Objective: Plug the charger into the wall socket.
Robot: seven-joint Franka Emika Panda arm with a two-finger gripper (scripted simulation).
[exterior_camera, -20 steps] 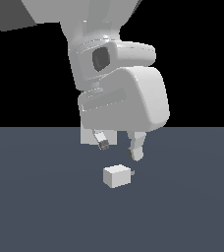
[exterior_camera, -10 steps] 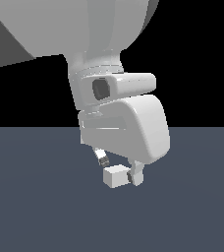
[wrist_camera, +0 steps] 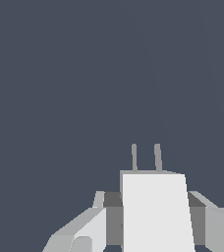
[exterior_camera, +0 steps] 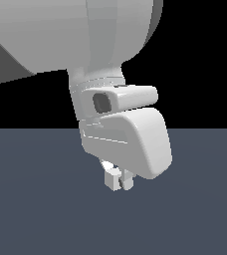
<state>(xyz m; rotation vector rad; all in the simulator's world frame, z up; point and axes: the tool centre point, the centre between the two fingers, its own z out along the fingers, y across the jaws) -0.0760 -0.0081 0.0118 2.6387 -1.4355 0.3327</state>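
White charger (wrist_camera: pixel 153 211) sits on the dark floor (exterior_camera: pixel 41 209) between the gripper (wrist_camera: pixel 151 221) fingers | jaws narrow, flanking its sides for a grasp | prongs (wrist_camera: pixel 146 157) point outward | socket out of view

— Any lettering to read on the small white boxy charger (wrist_camera: pixel 155 211) with its two thin prongs?

— None. Its faces are plain white, and nothing is printed anywhere else in either view.
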